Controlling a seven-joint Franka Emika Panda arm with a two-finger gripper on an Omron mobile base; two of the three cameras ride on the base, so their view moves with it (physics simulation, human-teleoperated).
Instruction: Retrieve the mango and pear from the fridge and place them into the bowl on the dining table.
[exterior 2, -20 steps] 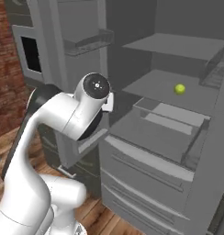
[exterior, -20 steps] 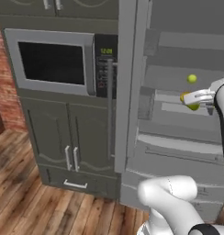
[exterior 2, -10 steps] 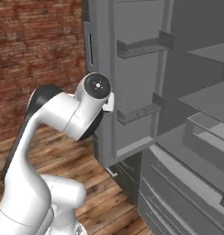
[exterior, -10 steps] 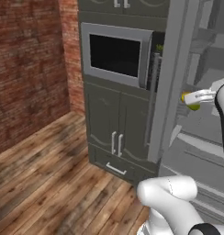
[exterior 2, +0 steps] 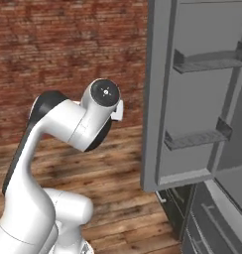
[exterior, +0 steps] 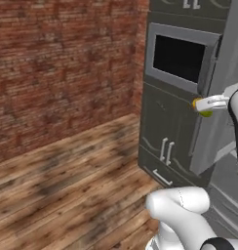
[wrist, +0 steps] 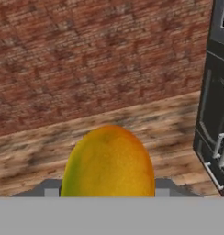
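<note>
Item: mango (wrist: 108, 161), pinched between my fingers (wrist: 162, 187) (one on each flank), held aloft before the brick wall (wrist: 86, 55). Long axis upright in my hand view, rounded end uppermost. Fridge (exterior 2: 192, 99) door open, right.

Orange-yellow mango (wrist: 108, 163) (green edge at its left); red-brown brick wall (exterior: 62, 68); brown plank wooden floor (exterior: 67, 190); dark grey cabinet (exterior: 177, 122).

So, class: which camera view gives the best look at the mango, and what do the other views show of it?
The hand view: the mango is close and large, its orange-yellow skin and green edge plain between the jaws. The left base view shows a small bit of it at the gripper. In the right base view the arm covers it.
</note>
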